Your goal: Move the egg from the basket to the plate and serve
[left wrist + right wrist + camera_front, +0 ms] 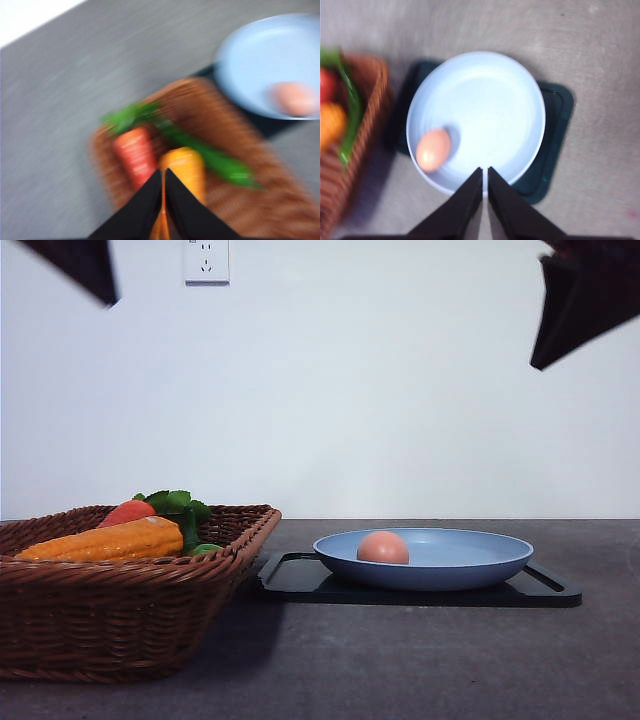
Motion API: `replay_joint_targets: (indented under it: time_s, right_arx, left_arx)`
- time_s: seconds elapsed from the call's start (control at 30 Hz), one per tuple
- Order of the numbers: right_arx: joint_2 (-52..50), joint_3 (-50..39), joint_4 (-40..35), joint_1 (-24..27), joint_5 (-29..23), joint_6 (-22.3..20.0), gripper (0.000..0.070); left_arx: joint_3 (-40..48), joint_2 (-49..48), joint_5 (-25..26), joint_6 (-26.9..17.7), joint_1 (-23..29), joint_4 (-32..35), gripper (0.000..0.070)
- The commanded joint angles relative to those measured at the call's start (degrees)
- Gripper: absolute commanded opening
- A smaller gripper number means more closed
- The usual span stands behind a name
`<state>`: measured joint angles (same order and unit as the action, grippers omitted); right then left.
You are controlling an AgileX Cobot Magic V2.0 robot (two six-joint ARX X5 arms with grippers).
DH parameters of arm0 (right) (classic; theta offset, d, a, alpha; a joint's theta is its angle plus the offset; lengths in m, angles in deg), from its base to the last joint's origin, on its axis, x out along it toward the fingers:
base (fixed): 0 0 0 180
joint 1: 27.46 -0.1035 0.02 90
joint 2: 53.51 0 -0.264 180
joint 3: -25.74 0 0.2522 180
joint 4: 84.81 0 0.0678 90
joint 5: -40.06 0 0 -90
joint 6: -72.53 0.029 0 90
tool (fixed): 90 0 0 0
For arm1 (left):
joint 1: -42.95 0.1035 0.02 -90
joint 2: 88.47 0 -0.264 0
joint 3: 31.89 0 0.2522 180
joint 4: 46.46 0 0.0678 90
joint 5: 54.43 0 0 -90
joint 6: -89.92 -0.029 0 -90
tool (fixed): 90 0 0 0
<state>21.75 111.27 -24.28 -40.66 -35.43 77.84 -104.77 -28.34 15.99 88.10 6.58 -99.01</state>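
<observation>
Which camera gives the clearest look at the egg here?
The front view: the egg is sharp, sitting in the plate, left of centre. The right wrist view shows it from above, slightly soft. The left wrist view has it as a motion-blurred patch.

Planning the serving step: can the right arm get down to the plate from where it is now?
Probably yes. The right gripper hangs above the plate, fingers nearly together, with nothing between. The egg lies toward the basket side, leaving the rest of the rim bare on the black tray.
</observation>
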Motion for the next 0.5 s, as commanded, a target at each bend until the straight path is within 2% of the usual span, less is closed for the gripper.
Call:
replay_joint_targets:
  time_s: [0.0,0.17,0.47]
  right_arx:
    - [-1.6,-1.5,-0.9,-3.0,-5.0,-1.6,0.0]
    - [-9.6,-11.3,-8.5,-8.9,-12.8,-1.7,0.0]
    - [-26.9,-35.8,-32.5,-11.0,-13.1,-1.2,0.0]
  left_arx:
    - [1.4,-0.2,0.3,1.8,2.4,1.0,0.0]
    - [8.4,-4.8,3.5,5.2,8.2,5.7,0.0]
    - [23.9,-20.2,8.2,12.0,8.6,17.5,0.0]
